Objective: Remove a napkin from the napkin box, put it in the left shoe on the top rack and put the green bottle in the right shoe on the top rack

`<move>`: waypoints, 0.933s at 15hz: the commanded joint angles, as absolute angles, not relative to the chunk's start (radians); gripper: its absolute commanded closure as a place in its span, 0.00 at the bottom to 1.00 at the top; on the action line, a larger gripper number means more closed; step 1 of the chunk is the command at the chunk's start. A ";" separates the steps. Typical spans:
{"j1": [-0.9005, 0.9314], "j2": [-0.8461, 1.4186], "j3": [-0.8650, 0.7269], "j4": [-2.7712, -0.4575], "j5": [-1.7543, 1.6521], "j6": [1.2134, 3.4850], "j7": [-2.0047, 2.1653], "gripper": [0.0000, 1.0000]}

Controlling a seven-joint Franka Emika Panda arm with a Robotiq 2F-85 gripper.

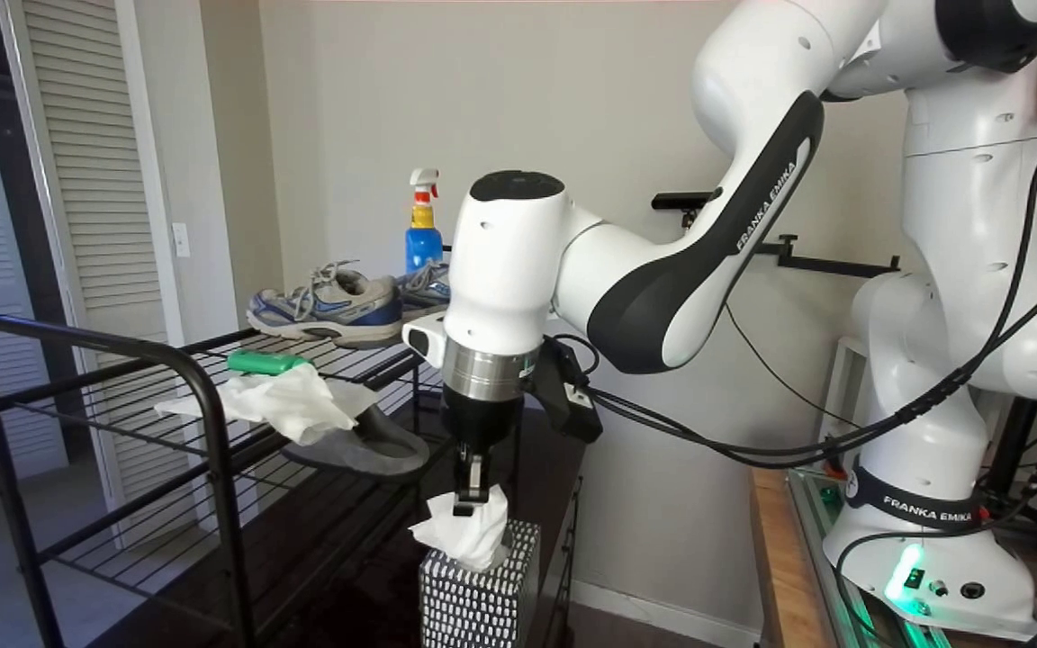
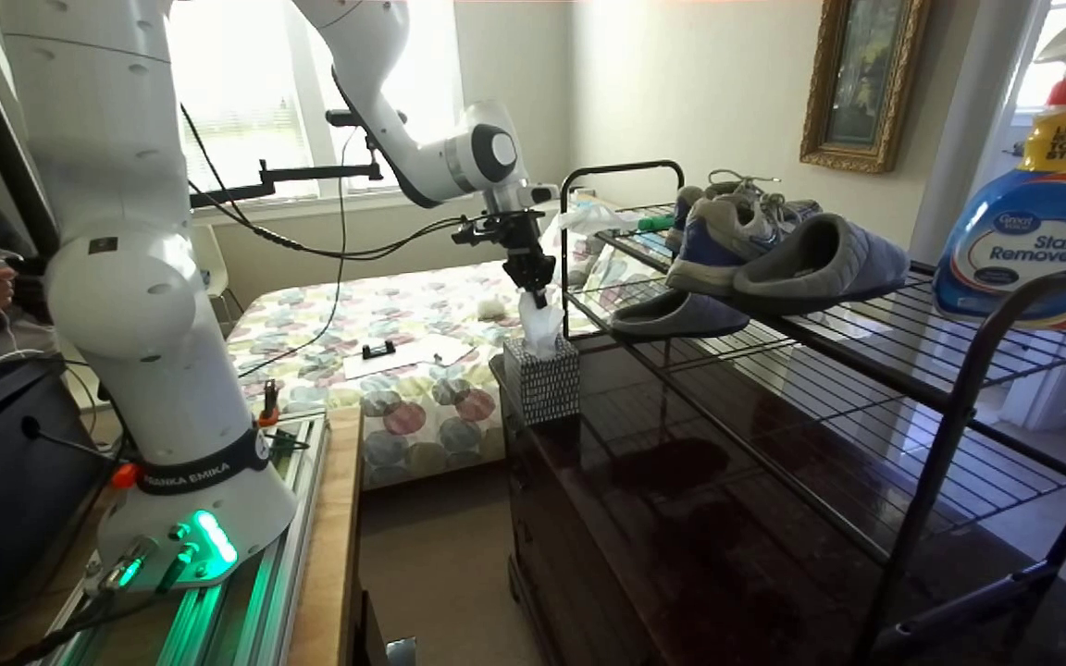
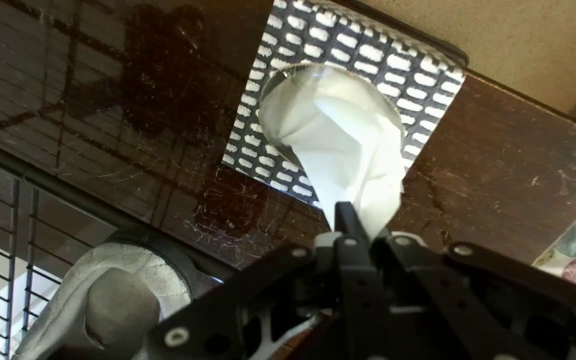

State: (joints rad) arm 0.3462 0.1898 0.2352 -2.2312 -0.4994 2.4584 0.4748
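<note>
My gripper (image 1: 471, 504) is shut on the white napkin (image 3: 353, 150), which rises from the opening of the black-and-white napkin box (image 3: 308, 50). The napkin's lower part is still inside the box. The box (image 2: 542, 379) stands on the dark dresser beside the rack. Two grey-blue lace-up sneakers (image 1: 329, 306) sit on the top rack (image 1: 86, 335); the other sneaker (image 1: 426, 288) is partly hidden by the arm. I cannot tell which is left or right. A small green thing (image 1: 264, 362), perhaps the green bottle, lies by a white crumpled heap (image 1: 289, 400).
A blue spray bottle with yellow neck (image 2: 1023, 213) stands upright on the rack. Grey slippers (image 2: 820, 264) lie near the sneakers and at the rack's edge (image 1: 356, 445). The rack's black end frame (image 1: 212, 450) rises beside the box. A dark dresser top (image 2: 644, 499) lies below.
</note>
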 commanded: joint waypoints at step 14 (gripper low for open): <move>0.313 -0.142 0.265 -2.235 -0.406 2.394 0.344 1.00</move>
